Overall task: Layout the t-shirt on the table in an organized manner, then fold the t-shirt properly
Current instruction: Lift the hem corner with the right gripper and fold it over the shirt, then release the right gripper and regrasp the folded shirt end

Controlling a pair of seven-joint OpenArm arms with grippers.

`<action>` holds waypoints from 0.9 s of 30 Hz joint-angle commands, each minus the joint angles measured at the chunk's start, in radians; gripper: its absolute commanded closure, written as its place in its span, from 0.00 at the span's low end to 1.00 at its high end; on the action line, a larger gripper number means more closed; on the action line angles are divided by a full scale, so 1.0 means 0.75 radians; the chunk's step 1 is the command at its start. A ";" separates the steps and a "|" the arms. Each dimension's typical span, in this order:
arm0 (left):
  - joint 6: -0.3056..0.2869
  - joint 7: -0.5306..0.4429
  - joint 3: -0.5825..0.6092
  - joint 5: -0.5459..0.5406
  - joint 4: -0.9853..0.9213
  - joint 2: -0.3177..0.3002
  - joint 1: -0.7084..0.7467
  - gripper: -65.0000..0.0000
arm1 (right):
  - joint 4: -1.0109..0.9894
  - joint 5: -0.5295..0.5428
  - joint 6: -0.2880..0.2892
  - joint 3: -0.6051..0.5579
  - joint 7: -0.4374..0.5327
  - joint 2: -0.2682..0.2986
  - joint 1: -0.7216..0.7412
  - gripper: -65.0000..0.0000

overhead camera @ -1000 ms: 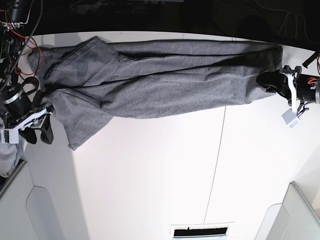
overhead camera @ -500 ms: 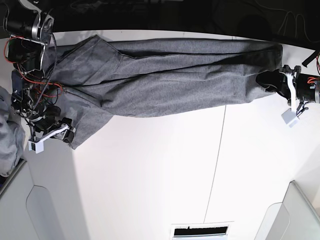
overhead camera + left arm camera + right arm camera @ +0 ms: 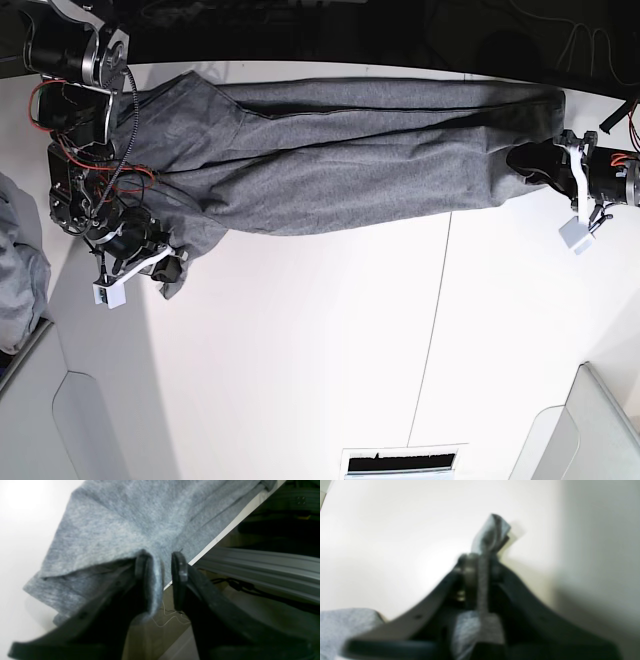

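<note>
The grey t-shirt (image 3: pixel 340 150) lies stretched in a long band along the far side of the white table (image 3: pixel 300 350). My left gripper (image 3: pixel 530 160) holds the shirt's end at the base view's right. In the left wrist view a fold of the t-shirt (image 3: pixel 120 525) sits between the fingers of this gripper (image 3: pixel 161 565), against one pad, right at the table's edge. My right gripper (image 3: pixel 168 272) is at the base view's left, shut on the sleeve's lower corner. The blurred right wrist view shows that gripper (image 3: pixel 480 565) pinching a strip of the t-shirt (image 3: pixel 492 530) over the tabletop.
A thin dark seam (image 3: pixel 432 330) crosses the table. Another grey cloth heap (image 3: pixel 20 270) lies off the left edge. Pale bins stand at the near corners (image 3: pixel 60 420) (image 3: pixel 590 430), and a slotted white part (image 3: pixel 400 462) sits at the near edge. The table edge (image 3: pixel 225 532) drops to dark framework.
The right arm has swung in from the left edge to the sleeve's lower corner, and its gripper has gone from open to shut on the cloth. The left gripper has kept its hold.
</note>
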 commanded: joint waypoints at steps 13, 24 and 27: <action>-0.011 -0.039 -0.015 0.049 0.012 -0.014 -0.014 0.74 | 0.543 0.390 0.060 0.000 -0.434 0.016 -0.092 1.00; -0.011 -0.045 -0.015 0.073 0.012 -0.014 -0.014 0.61 | 1.365 0.669 0.062 0.067 -0.580 0.045 -0.686 1.00; -0.011 -0.044 -0.015 0.074 0.012 -0.014 -0.014 0.61 | 1.472 0.718 0.061 0.070 -0.620 0.047 -0.804 1.00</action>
